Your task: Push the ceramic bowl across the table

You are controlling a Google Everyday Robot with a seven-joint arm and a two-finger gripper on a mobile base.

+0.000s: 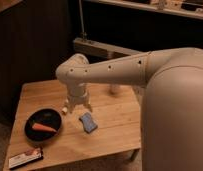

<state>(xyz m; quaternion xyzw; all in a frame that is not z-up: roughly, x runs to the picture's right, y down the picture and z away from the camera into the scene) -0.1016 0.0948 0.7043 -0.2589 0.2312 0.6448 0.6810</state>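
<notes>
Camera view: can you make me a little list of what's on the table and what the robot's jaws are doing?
table: light wood planks
ceramic bowl: black, on the front left of the table
orange thing: lying inside the bowl
sponge: blue, to the right of the bowl, not touching it
packet: black and white, flat, at the front left corner
gripper: pointing down, just behind the gap between bowl and sponge
jaws: open, holding nothing
</notes>
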